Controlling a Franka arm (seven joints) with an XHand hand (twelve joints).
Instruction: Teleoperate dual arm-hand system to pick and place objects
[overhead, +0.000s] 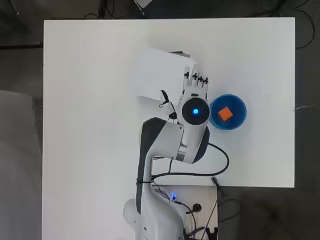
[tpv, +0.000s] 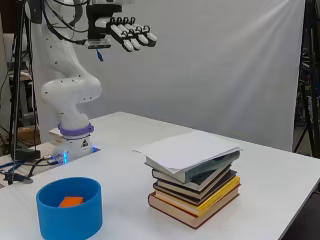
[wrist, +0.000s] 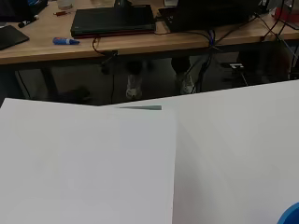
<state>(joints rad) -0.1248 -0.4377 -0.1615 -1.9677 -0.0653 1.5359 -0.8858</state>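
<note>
Orange block (overhead: 225, 113) flat in blue bowl (overhead: 240, 104), corners diagonal; hand (tpv: 131, 34) high above, fingers straight, empty.

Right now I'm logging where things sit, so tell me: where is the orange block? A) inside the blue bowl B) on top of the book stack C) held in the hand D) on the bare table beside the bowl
A: the orange block lies inside the blue bowl, seen in both the overhead and side views, while the hand hangs open high above the table, holding nothing.
</note>
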